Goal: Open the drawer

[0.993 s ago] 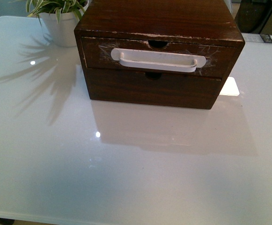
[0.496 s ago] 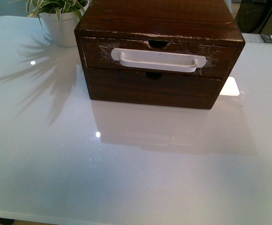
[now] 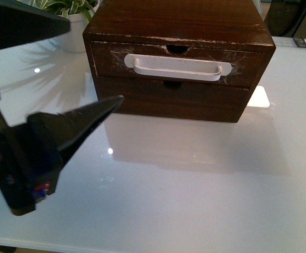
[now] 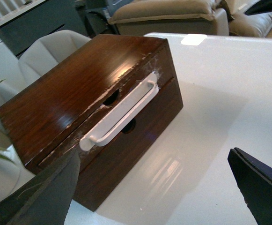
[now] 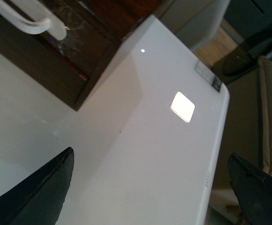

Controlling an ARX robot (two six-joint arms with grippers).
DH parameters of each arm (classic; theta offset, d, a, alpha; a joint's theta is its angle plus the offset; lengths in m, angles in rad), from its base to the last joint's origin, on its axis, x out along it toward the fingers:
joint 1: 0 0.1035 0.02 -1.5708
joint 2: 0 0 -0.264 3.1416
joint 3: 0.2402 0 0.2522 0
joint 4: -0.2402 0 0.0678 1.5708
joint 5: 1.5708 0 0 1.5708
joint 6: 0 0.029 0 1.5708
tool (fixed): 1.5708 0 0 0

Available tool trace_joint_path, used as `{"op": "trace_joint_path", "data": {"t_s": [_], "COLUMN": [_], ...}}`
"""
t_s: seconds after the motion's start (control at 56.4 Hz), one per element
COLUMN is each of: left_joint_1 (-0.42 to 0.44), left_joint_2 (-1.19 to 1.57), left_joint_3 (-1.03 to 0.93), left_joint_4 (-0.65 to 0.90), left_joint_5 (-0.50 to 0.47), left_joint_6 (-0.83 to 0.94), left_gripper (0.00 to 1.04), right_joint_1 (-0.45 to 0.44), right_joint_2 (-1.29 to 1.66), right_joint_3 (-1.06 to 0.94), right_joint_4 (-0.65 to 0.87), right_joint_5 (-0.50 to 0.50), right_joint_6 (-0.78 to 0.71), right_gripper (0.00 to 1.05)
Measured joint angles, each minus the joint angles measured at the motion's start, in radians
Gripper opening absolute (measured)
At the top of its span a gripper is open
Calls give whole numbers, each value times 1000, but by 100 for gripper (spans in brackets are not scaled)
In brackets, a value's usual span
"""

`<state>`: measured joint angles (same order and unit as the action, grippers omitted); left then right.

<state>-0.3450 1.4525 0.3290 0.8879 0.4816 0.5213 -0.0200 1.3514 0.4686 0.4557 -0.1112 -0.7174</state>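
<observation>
The drawer (image 3: 242,68) is the upper one of a dark brown wooden chest, scratched whitish, with a wide white bar handle (image 3: 176,67) and a half-round notch in its top edge. It sits flush with the chest front. My left gripper (image 3: 95,60) looms at the left of the front view, open, its fingers spread short of the chest's left front corner and touching nothing. In the left wrist view the handle (image 4: 121,112) lies ahead of the open left gripper (image 4: 155,152). My right gripper (image 5: 150,153) is open over the bare table, with the handle's end (image 5: 37,21) far ahead. The front view does not show it.
A plain handleless drawer front (image 3: 168,100) lies under the upper one. A potted plant (image 3: 68,23) stands behind the chest's left corner. A bright white rectangle (image 3: 259,97) shows on the white table (image 3: 195,200) right of the chest. The table edge (image 5: 215,140) is near my right gripper.
My left gripper has come into the front view from the left, where no arm showed before. The chest and drawer have not moved.
</observation>
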Motion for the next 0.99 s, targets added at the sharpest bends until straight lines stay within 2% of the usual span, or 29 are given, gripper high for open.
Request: {"op": "trace_joint_path", "data": {"t_s": [0.16,0.337,0.514,0.993], "left_joint_1": [-9,-1,21,27], "left_joint_2": [148,310,433,616], "left_joint_3": [56,193,352,629], "left_joint_4": [8,-57,-148,-333], "left_joint_5": [68,153,177,201], "left_joint_6": [161,288,360,433], "left_gripper": [96,96,96,96], "right_joint_1": [53,118,179,250], "right_joint_2": [144,280,373,533], "right_joint_3": [74,184,290,430], "right_joint_4": [2,-53,-114,-154], "right_joint_5": [-53,-103,-115,-129], "right_joint_6": [-122,-278,-401,-454], "right_gripper": [96,96,96,96]}}
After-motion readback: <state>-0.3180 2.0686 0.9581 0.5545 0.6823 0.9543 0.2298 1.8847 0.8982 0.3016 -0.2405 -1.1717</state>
